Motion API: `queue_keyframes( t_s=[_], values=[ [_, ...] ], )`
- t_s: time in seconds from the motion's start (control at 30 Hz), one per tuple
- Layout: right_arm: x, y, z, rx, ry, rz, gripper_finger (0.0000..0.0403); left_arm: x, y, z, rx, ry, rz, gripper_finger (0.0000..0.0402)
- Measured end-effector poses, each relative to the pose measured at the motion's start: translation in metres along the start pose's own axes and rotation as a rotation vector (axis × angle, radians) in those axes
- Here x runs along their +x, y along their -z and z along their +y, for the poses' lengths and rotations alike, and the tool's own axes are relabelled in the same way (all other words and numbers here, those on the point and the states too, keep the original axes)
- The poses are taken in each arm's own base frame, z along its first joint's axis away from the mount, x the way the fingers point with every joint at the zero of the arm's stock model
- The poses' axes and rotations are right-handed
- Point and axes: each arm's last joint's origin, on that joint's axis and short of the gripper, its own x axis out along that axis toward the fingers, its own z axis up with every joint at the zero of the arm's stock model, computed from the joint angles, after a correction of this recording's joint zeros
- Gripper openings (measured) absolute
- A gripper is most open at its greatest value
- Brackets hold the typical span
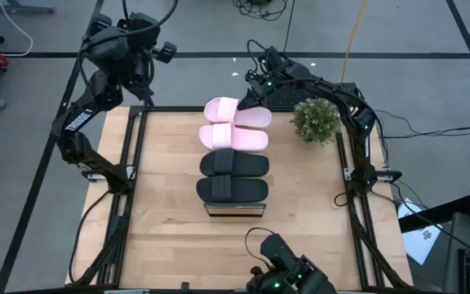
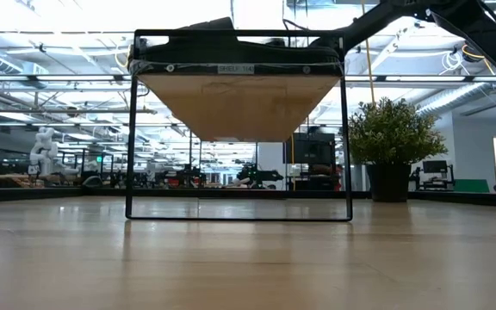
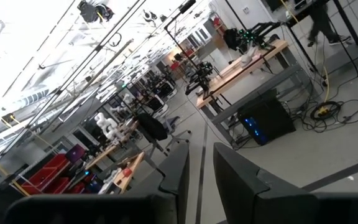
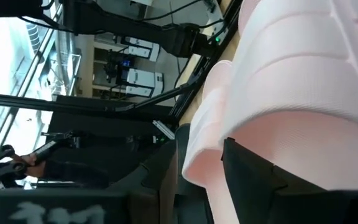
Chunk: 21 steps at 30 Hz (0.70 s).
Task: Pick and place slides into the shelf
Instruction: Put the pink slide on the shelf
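On shelf (image 1: 235, 211), near end to far: two black slides (image 1: 233, 176), pink slide (image 1: 233, 137), last pink slide (image 1: 237, 113), its edge pinched by right gripper (image 1: 250, 96), likely for final settling. Beyond shelf: left gripper (image 1: 148, 92), parked, fingers slightly parted, empty.

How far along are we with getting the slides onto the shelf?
Nearly done. Both black slides and one pink slide lie side by side on the shelf. The right gripper is at the far pink slide, its fingers closed around the strap edge in the right wrist view. What's left is to release that slide. The left gripper waits raised off the table's far left corner.
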Motion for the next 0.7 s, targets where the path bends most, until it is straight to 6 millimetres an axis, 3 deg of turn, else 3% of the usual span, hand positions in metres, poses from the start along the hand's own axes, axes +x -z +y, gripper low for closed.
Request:
queue_keyframes(
  t_s=[0.17,0.47,0.57,0.7],
  values=[
    [-0.012,-0.004,0.001,0.021,-0.032,-0.02,0.0116,0.0,0.0,0.0,0.009,0.0,0.0,0.0081],
    [-0.044,-0.008,0.028,-0.072,-0.052,-0.098,0.0116,0.0,0.0,-0.003,0.009,0.037,-0.038,0.0081],
    [-0.061,-0.007,0.038,-0.118,-0.045,-0.138,0.0116,-0.002,0.006,-0.009,-0.021,0.175,-0.121,0.0081],
    [-0.08,-0.005,0.05,-0.199,-0.03,-0.184,0.0116,-0.002,0.02,-0.025,-0.096,0.531,-0.182,0.0081]
  ],
)
